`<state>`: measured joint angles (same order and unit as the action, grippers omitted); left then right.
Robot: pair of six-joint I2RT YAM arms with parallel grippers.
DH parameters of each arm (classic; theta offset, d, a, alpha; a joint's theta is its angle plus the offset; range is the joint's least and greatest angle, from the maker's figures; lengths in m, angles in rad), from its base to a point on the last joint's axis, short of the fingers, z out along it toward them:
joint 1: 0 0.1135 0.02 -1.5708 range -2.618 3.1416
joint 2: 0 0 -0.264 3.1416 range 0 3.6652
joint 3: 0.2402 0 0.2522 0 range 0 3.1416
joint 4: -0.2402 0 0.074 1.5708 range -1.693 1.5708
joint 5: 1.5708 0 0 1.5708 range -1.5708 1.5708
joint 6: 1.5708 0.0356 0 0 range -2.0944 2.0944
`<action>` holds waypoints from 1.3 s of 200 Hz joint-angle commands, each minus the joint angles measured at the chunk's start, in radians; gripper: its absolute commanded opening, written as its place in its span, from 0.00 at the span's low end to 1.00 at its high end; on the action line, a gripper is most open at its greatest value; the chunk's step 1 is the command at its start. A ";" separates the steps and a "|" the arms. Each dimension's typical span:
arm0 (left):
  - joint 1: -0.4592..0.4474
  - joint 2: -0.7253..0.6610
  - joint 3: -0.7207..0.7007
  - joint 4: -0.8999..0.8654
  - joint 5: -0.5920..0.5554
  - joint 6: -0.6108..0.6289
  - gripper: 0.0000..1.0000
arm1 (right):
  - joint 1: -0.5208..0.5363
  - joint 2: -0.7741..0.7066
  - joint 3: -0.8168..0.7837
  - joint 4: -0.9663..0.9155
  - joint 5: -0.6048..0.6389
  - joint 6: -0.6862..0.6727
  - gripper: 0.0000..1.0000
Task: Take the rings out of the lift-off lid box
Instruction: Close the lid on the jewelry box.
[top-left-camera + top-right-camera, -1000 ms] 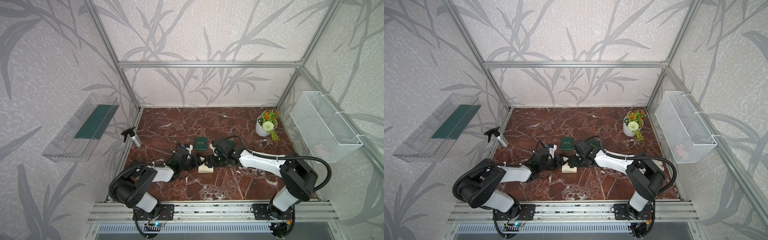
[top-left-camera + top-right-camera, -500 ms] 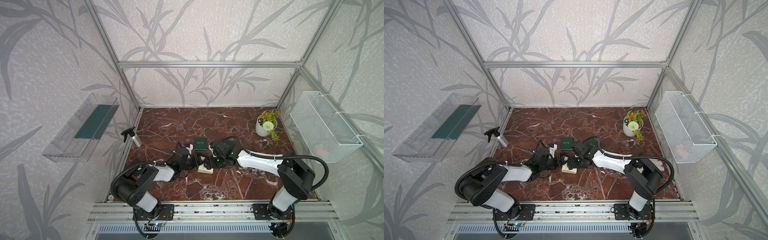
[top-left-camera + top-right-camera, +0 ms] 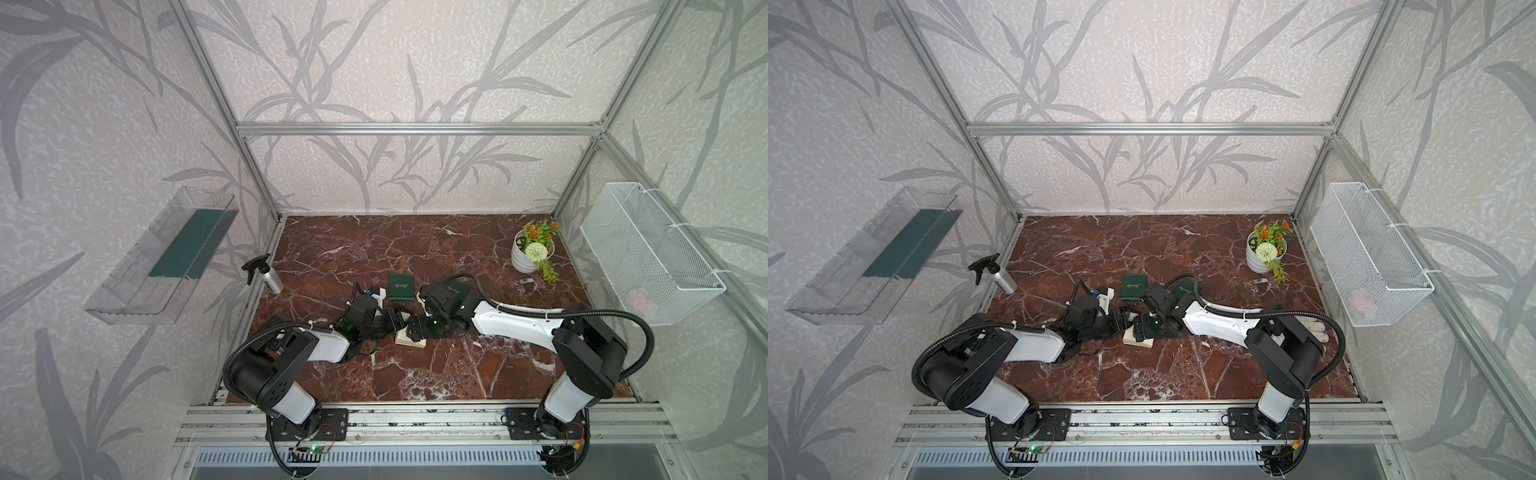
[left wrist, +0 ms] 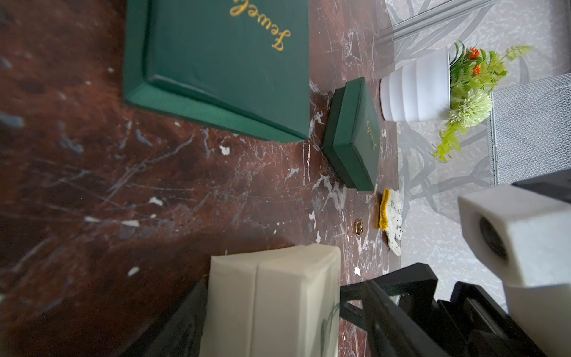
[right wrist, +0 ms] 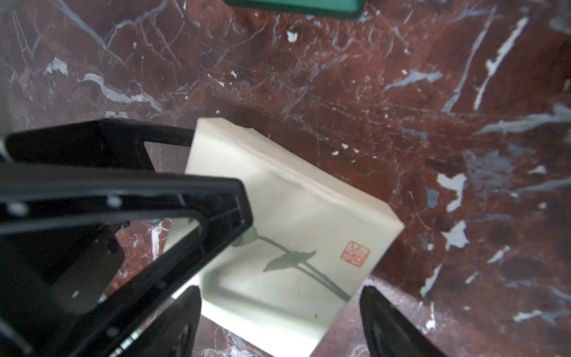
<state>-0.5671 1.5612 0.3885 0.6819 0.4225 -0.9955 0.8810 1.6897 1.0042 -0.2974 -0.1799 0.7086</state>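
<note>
Both arms are crowded in on the cream lift-off lid box [image 3: 409,338]. In both top views it sits flat on the marble table [image 3: 415,374] with its lid on, so nothing inside it shows. The right gripper [image 5: 279,290] has its jaws spread wide, 1 finger on each side of the box's near end. In the right wrist view the pads look just clear of the walls, with no hold on anything. The left gripper [image 3: 395,322] reaches in from the opposite side of the box with its jaws partly apart. 1 of its fingers [image 5: 185,197] crosses above the lid's painted stem and leaf, and the other runs to the box's edge, but I can't tell whether they pinch the box. 1 ring [image 4: 358,227] is outside the box. It is a tiny shiny hoop lying on bare marble off to the right arm's side of the box, near a yellow fuzzy strip [image 4: 384,210] but not touching it. Behind the box lie 2 closed boxes with gold lettering. The first green box [image 3: 401,286] is straight behind and near. The second green box [image 3: 457,286] is behind on the right arm's side, and partly under that arm in a top view. The flower pot [image 3: 525,257] stands well apart from the box on that same side, and the spray bottle [image 3: 270,278] lies well apart on the left arm's side.
</note>
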 commanded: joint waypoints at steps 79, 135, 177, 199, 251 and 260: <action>-0.019 0.007 0.010 -0.036 0.010 -0.002 0.78 | 0.033 0.062 0.069 0.050 0.008 0.045 0.85; -0.020 0.012 0.012 -0.035 0.012 0.004 0.78 | 0.035 0.067 0.078 0.031 0.056 0.090 0.85; -0.020 0.028 0.012 -0.016 0.024 0.000 0.78 | 0.067 0.093 0.148 -0.088 0.162 0.074 0.85; -0.020 0.027 0.012 -0.018 0.022 -0.001 0.78 | 0.076 0.118 0.166 -0.109 0.168 0.081 0.85; -0.020 -0.057 0.008 -0.121 -0.027 0.039 0.79 | 0.076 0.088 0.134 -0.078 0.173 0.094 0.85; -0.020 -0.081 0.010 -0.145 -0.035 0.052 0.79 | 0.075 0.080 0.128 -0.064 0.163 0.094 0.85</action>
<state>-0.5556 1.5322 0.3893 0.6407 0.3656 -0.9863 0.9390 1.7573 1.1416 -0.4767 -0.0383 0.7937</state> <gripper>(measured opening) 0.786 0.849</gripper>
